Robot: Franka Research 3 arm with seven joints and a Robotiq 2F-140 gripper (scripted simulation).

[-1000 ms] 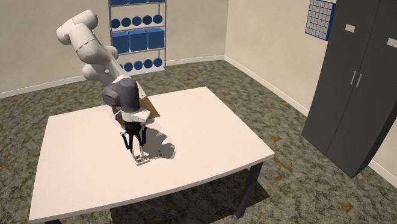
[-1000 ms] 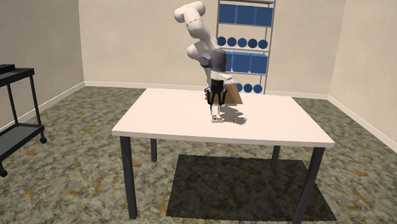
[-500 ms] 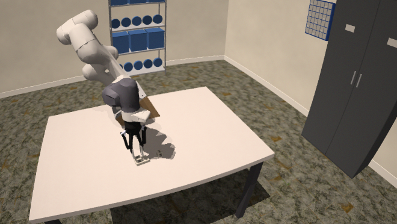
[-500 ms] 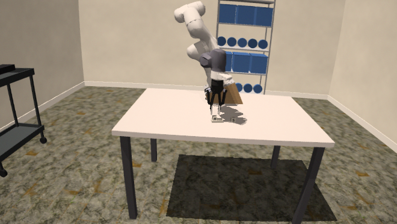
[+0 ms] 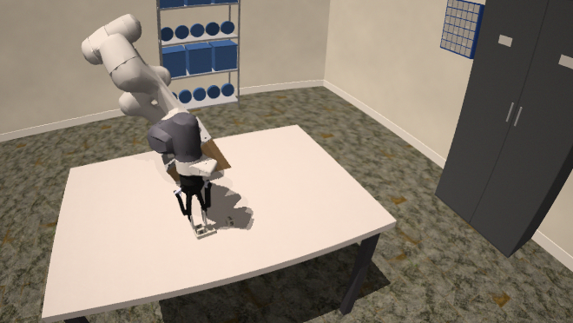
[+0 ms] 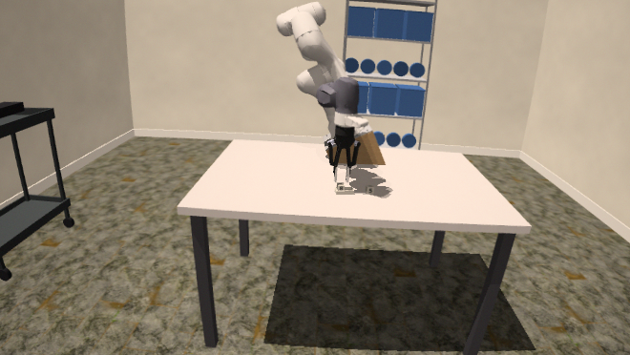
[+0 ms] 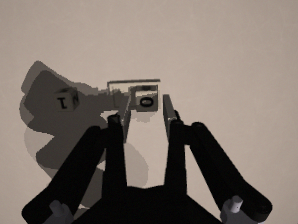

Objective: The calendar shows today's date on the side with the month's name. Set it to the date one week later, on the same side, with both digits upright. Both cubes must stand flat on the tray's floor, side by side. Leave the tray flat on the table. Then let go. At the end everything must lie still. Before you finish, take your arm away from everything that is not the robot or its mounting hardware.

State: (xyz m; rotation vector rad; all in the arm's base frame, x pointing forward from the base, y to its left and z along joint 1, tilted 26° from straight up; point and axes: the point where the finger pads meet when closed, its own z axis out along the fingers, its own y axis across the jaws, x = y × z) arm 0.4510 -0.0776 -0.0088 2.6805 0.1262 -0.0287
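Observation:
A small open tray (image 7: 133, 91) lies flat on the white table; it also shows in the top view (image 5: 204, 232) and in the exterior view (image 6: 345, 189). One pale cube (image 7: 145, 100) stands in the tray's right half with a 0 on top. My gripper (image 7: 146, 104) points straight down over it, one fingertip on each side of this cube with small gaps, partly open and holding nothing. The gripper also shows in the top view (image 5: 197, 222) and the exterior view (image 6: 342, 182). The second cube (image 7: 64, 100) (image 5: 231, 221) (image 6: 370, 190) lies on the table outside the tray, in the arm's shadow, with a 1 on top.
A brown slanted block (image 5: 219, 158) stands on the table behind my arm (image 6: 369, 149). A shelf with blue boxes (image 5: 199, 52) stands at the back wall, a dark cabinet (image 5: 512, 126) at the right, and a black cart (image 6: 29, 177) at the left.

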